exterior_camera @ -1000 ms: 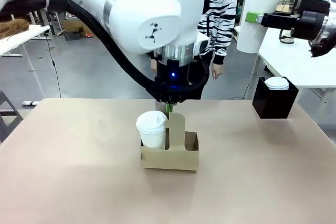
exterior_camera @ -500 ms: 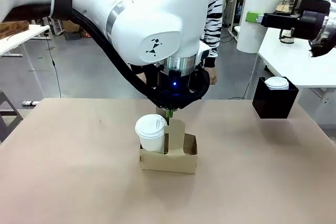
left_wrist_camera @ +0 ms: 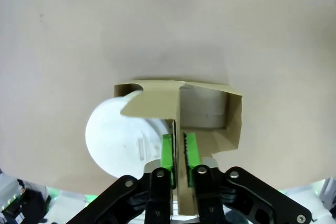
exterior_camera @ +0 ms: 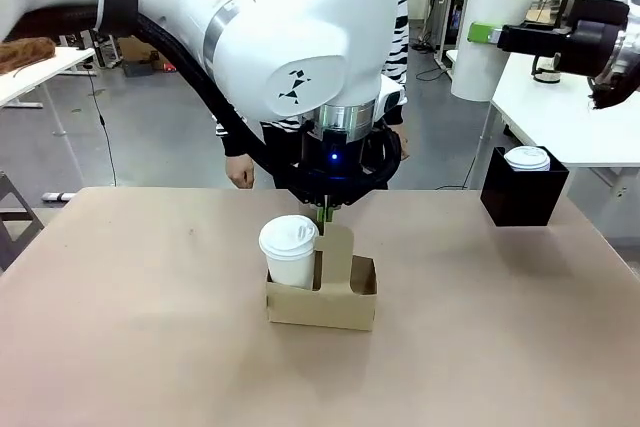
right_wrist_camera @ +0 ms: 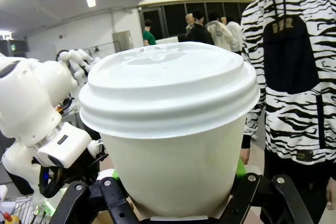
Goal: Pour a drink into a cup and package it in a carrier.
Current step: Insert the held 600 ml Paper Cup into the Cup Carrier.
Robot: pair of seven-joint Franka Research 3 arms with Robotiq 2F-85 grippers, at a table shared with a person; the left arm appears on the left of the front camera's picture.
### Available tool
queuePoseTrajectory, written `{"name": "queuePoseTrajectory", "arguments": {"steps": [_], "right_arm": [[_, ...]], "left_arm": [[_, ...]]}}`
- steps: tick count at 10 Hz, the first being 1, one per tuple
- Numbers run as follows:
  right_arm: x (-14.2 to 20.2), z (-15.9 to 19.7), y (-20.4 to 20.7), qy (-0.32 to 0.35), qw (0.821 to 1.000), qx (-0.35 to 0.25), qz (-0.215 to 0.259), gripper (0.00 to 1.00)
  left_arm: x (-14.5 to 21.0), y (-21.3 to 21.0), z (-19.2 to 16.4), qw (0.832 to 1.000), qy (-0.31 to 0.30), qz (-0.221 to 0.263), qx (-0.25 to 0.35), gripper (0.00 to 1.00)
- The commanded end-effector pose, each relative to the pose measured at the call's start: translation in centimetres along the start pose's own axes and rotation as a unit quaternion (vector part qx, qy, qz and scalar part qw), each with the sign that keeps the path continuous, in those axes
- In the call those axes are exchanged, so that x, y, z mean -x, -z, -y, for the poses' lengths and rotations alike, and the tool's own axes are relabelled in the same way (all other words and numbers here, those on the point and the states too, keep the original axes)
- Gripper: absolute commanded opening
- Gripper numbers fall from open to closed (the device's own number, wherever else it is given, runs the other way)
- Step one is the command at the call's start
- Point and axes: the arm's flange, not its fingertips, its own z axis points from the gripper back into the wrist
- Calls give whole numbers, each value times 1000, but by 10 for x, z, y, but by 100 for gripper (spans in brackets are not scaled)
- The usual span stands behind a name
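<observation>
Left gripper straddles the carrier's upright handle, pads close on either side. Whether it's pinching is unclear. Right gripper clasps a lidded cup.

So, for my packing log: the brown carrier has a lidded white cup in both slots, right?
Not both: the brown carrier has a lidded white cup in one slot only; the other is empty, as the left wrist view shows.
</observation>
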Motion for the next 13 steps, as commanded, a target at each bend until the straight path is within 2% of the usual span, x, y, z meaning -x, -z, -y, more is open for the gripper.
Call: {"name": "queuePoseTrajectory", "arguments": {"steps": [1, 2, 3, 4, 5, 6, 7, 8, 10, 12, 13], "right_arm": [[0, 0, 0, 0, 1000, 0, 0, 81], [13, 2, 16, 12, 998, -49, -44, 81], [27, 11, 32, 15, 995, -70, -63, 81], [42, 10, 46, 14, 992, -98, -75, 81], [60, 8, 61, 11, 987, -140, -79, 81], [75, -2, 73, 2, 982, -169, -78, 81], [90, -11, 84, -5, 977, -199, -73, 81], [110, -17, 95, -20, 971, -227, -66, 81], [140, -28, 107, -24, 962, -267, -53, 81], [156, -29, 110, -21, 962, -269, -38, 81], [146, -33, 113, -13, 964, -260, -57, 81]], "left_arm": [[0, -20, -14, 1000, 11, -15, 18, 100], [3, -39, -23, 999, 19, -12, 29, 63], [3, -62, -36, 999, 27, -3, 43, 100], [6, -83, -53, 997, 67, -19, 46, 100], [5, -105, -80, 992, 111, -12, 60, 100], [5, -121, -110, 980, 190, -17, 54, 100], [6, -126, -143, 975, 220, 6, 24, 100], [9, -126, -184, 967, 253, 20, 21, 100], [18, -122, -248, 943, 327, 49, 42, 100], [18, -102, -272, 940, 327, 79, 48, 100], [10, -131, -253, 946, 319, 35, 35, 100]]}}
